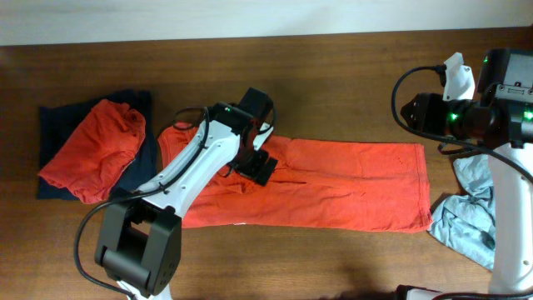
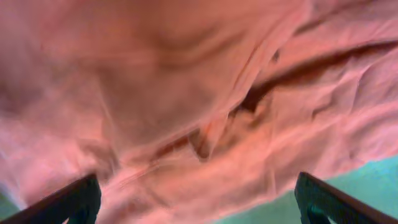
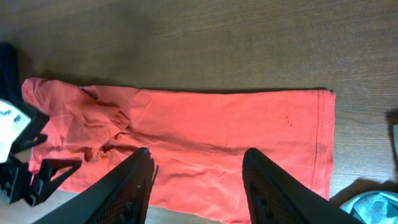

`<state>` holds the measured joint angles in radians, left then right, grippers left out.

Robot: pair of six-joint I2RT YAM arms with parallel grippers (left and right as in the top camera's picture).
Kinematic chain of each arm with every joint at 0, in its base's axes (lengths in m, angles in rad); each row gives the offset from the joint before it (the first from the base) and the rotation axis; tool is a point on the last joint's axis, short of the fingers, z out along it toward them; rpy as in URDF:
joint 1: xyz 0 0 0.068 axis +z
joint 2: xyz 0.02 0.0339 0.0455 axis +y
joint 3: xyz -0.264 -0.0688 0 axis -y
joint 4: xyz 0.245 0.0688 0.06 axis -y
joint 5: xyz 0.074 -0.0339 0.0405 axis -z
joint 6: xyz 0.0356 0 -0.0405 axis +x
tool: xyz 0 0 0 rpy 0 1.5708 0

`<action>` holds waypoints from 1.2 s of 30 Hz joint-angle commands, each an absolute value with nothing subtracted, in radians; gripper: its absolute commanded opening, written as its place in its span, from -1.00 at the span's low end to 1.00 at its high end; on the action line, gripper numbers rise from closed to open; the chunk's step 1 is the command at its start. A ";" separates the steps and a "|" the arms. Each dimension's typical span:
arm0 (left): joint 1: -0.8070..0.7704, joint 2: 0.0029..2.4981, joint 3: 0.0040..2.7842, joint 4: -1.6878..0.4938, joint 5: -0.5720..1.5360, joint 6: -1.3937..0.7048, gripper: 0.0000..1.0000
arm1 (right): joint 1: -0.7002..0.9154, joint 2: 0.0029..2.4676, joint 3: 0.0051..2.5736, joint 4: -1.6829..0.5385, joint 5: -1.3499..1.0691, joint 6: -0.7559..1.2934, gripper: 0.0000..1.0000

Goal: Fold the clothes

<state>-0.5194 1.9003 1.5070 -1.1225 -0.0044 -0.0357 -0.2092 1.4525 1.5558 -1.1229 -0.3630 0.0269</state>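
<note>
The red-orange shirt (image 1: 350, 183) lies flat in a long band across the middle of the wooden table (image 1: 333, 67). Its right hem is straight and its left end is rumpled into creases. Over that rumpled end sits the left gripper (image 1: 258, 164), its claw spread wide in the left wrist view with only blurred cloth beneath it; whether it touches the shirt I cannot tell. Off the shirt's left end a plain red-orange garment (image 1: 92, 150) lies bunched on a navy garment (image 1: 58, 117). Just past the shirt's right end lies a crumpled grey-blue garment (image 1: 470, 218). Above the shirt, the right gripper (image 3: 198, 155) hangs with fingers apart, pinching nothing.
</note>
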 commanded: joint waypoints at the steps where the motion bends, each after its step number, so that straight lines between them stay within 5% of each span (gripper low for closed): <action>1: -0.514 1.885 1.496 -1.181 -0.023 -0.216 0.98 | -0.202 1.456 1.558 -1.123 -0.354 0.035 0.01; 4: -0.514 1.885 1.443 -1.154 -0.020 -0.251 0.49 | -0.202 1.456 1.558 -1.122 -0.354 0.035 0.01; 7: -0.514 1.885 1.393 -1.084 0.003 -0.254 -0.37 | -0.202 1.456 1.558 -1.121 -0.354 0.035 0.01; 10: -0.514 1.885 1.363 -1.041 0.003 -0.255 -0.62 | -0.202 1.456 1.558 -1.119 -0.354 0.035 0.01; 22: -0.515 1.885 1.264 -0.916 -0.020 -0.262 -0.38 | -0.202 1.456 1.558 -1.122 -0.354 0.035 0.01; 36: -0.514 1.891 1.243 -0.877 -0.076 -0.261 -0.38 | -0.202 1.456 1.558 -1.122 -0.354 0.035 0.01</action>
<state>-0.5194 1.8999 1.2610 -0.8795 -0.0582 -0.2520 -0.2092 1.4525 1.5555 -1.1225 -0.3630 0.0269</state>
